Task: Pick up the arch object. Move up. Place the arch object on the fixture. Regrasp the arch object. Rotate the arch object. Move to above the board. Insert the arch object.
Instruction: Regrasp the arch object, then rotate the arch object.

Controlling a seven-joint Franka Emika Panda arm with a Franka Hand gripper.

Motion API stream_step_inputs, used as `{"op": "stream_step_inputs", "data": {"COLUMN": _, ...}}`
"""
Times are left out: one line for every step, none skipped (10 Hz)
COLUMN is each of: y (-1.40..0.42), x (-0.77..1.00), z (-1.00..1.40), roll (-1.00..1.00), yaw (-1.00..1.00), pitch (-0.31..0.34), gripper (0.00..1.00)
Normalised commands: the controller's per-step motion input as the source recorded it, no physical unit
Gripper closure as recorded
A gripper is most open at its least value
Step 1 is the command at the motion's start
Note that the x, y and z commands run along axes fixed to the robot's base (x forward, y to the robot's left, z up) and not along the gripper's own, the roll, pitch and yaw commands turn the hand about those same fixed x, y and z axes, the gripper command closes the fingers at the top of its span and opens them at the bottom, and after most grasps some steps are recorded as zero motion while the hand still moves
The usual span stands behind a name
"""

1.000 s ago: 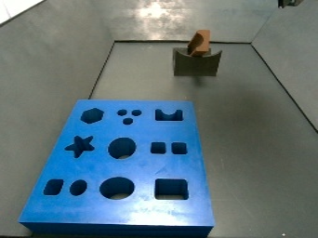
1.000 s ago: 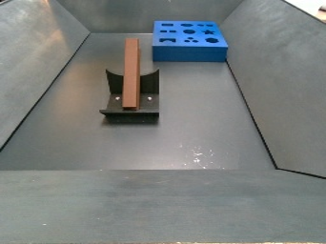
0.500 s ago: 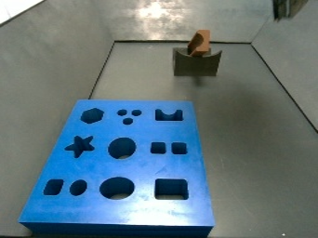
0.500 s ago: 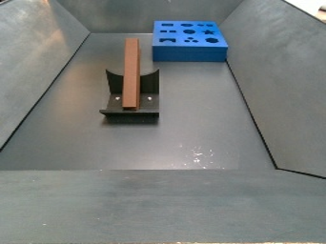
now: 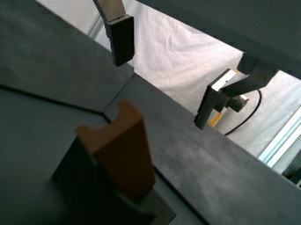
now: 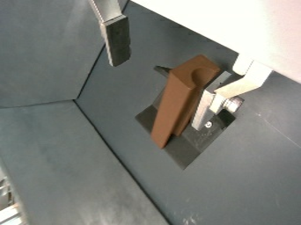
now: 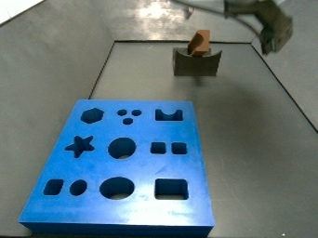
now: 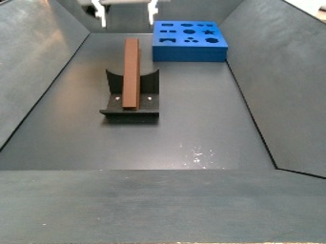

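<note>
The gripper (image 8: 125, 11) has come into view since a moment ago, hanging high over the far end of the arch object (image 8: 132, 69), jaws spread and empty. The bar rests in the fixture (image 8: 132, 101); the board (image 8: 190, 41) lies far right. Regrasping looks next.

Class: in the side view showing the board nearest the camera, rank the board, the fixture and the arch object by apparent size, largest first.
1. Board, though nearest the camera.
2. Fixture.
3. Arch object, seen end-on, so unsure.
Gripper hangs beside the fixture.

Opposed side views; gripper (image 8: 126, 12) wrist views overhead
</note>
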Motion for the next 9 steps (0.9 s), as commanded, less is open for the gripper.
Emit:
{"op": "stream_step_inputs", "data": {"y": 0.03, "x": 0.06, "z": -1.00, "roll": 0.05, "yaw": -0.08, "pitch": -0.116, "gripper": 0.00}}
{"op": "stream_step_inputs", "data": {"y": 0.03, "x": 0.06, "z": -1.00, "roll": 0.04, "yaw": -0.09, "pitch": -0.091, "gripper": 0.00}}
{"op": "stream_step_inputs", "data": {"y": 0.02, "x": 0.05, "z": -0.79, "roll": 0.04, "yaw": -0.09, "pitch": -0.058, "gripper": 0.00}}
{"op": "stream_step_inputs", "data": {"y": 0.01, "x": 0.04, "z": -0.62, "roll": 0.03, "yaw": -0.09, "pitch": -0.037, "gripper": 0.00}}
{"op": "stream_step_inputs", "data": {"y": 0.01, "x": 0.04, "z": -0.51, "roll": 0.03, "yaw": -0.08, "pitch": -0.023, "gripper": 0.00}}
{"op": "stream_step_inputs", "data": {"y": 0.01, "x": 0.04, "z": -0.24, "roll": 0.03, "yaw": -0.05, "pitch": 0.006, "gripper": 0.00}}
{"op": "stream_step_inputs", "data": {"y": 0.00, "x": 0.00, "z": 0.00, "roll": 0.00, "yaw": 0.00, "pitch": 0.000, "gripper": 1.00}}
{"op": "stream_step_inputs", "data": {"y": 0.39, "x": -1.00, "z": 0.91, "roll": 0.00, "yaw": 0.00, "pitch": 0.000, "gripper": 1.00}}
{"op": "stream_step_inputs", "data": {"y": 0.39, "x": -1.00, "z": 0.91, "roll": -0.02, "yaw": 0.00, "pitch": -0.017, "gripper": 1.00}}
